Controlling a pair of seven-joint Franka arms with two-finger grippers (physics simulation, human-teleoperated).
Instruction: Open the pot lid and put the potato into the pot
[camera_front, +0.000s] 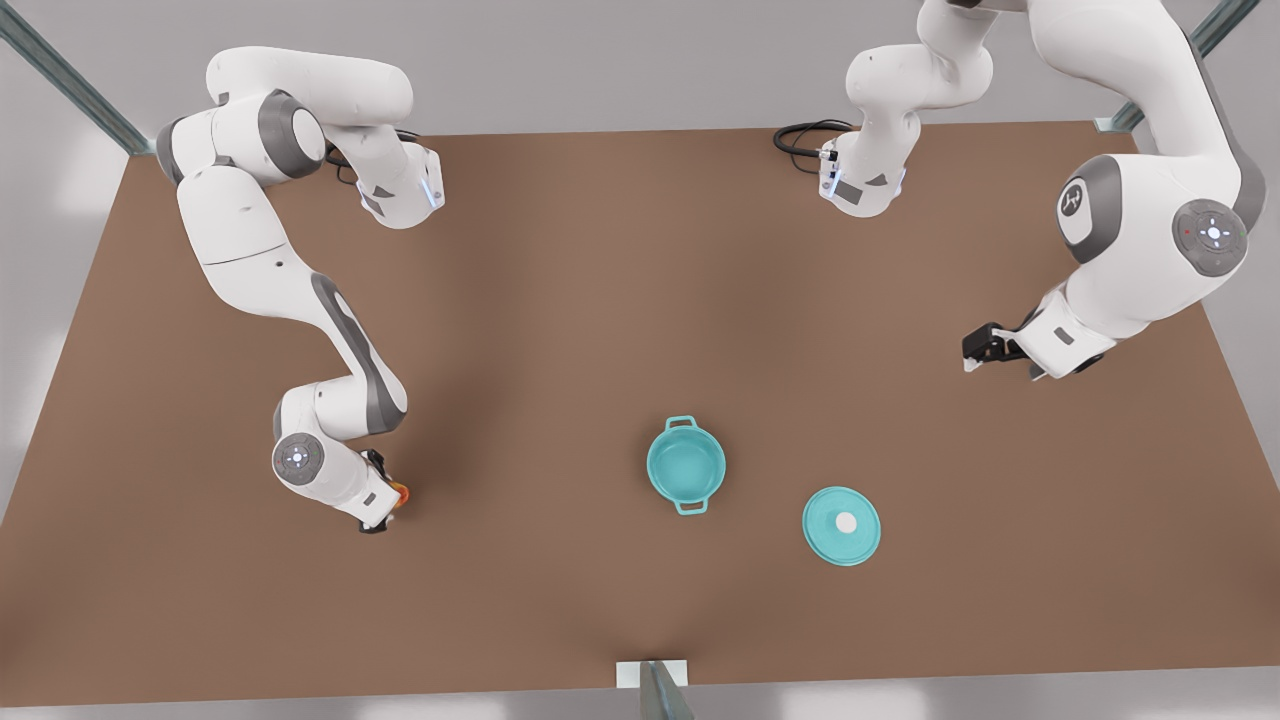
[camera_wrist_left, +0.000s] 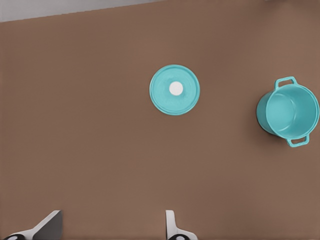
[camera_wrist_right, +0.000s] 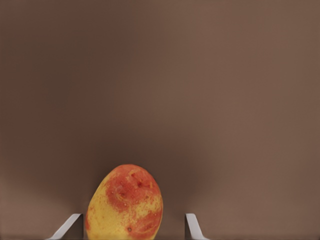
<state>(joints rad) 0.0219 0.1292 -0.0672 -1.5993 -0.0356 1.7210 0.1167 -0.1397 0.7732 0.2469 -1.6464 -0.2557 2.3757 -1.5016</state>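
The brown tabletop (camera_front: 620, 300) carried everything. The small round teal pot with two loop handles (camera_front: 686, 464) stood uncovered, well apart from both grippers, and the flat round teal pot lid with its white knob (camera_front: 841, 525) lay on the table just beside it. The left gripper (camera_front: 982, 352) waited with jaws spread and empty, the lid and pot far ahead of it. The right gripper (camera_front: 385, 508) was low at the table, jaws parted around the small orange-yellow potato with a reddish patch (camera_wrist_right: 125, 204), which sat nearer one finger. Judged as the grasping step: centre the jaws on the potato first, then close gently so it cannot roll out.
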